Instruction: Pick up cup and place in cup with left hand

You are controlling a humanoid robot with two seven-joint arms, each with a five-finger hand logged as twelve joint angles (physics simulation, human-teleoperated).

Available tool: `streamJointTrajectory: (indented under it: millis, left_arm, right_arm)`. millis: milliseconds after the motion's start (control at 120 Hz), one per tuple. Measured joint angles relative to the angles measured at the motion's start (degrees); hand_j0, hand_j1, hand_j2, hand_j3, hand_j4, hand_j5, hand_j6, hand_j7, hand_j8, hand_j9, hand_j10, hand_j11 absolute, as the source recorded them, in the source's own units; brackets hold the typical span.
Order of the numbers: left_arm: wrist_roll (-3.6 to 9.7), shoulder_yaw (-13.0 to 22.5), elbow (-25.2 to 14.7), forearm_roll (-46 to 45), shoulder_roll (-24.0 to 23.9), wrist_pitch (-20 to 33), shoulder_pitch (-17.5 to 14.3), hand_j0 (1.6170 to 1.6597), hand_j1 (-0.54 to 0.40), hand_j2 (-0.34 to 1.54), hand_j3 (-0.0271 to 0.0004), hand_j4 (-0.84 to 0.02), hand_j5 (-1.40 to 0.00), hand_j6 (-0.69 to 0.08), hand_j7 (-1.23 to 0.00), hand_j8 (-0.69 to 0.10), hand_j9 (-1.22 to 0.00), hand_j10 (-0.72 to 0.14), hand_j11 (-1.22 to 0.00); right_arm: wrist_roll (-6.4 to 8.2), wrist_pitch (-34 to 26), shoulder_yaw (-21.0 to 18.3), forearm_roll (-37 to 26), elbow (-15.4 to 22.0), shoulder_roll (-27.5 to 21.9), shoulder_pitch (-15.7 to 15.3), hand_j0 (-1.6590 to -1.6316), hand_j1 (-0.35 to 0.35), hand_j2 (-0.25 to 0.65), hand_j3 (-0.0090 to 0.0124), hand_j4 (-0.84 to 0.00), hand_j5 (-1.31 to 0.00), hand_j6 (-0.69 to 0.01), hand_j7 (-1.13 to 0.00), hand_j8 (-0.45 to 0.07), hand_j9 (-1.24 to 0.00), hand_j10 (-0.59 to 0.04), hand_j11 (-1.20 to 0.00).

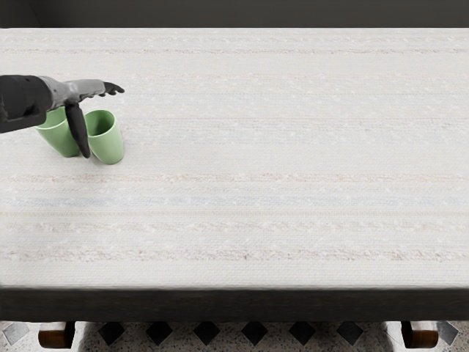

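By two cups [109, 149] (both green) hangs the outstretched left hand [86, 89].

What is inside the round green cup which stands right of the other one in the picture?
In this green cup, only the shaded upper inner wall can be seen. The near side covers the bottom, so whether something lies there cannot be told.

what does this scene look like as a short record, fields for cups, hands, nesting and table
cups: two, both green, side by side at the picture's left; left cup, right cup
left hand: open, over the cups, thumb hanging down between them in this view
contact: cannot tell whether the thumb touches either cup
right hand: not in view
nesting: not done, neither cup is inside the other
table: pale surface with faint stripes
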Motion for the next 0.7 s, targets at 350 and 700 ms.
streamJointTrajectory:
  millis: [350, 700]
  left_arm:
    - [-3.06, 1.6, 3.0, 1.1, -0.6, 1.6, 1.4, 1.6580, 0.195, 0.03, 0.0000, -0.135, -0.17, -0.136, -0.17, -0.136, -0.17, -0.134, -0.17]
    - [-3.56, 2.0, 4.0, 1.2, -2.1, 2.9, 1.9, 1.6580, 0.065, 0.05, 0.0000, -0.243, -0.31, -0.244, -0.31, -0.244, -0.31, -0.242, -0.31]
  right_arm:
    - [0.00, 0.0, 0.0, 0.0, 0.0, 0.0, 0.0, -1.6581, -0.349, 0.000, 0.0000, 0.000, 0.00, 0.000, 0.00, 0.000, 0.00, 0.000, 0.00]
    - [0.00, 0.0, 0.0, 0.0, 0.0, 0.0, 0.0, -1.6581, -0.349, 0.000, 0.0000, 0.000, 0.00, 0.000, 0.00, 0.000, 0.00, 0.000, 0.00]
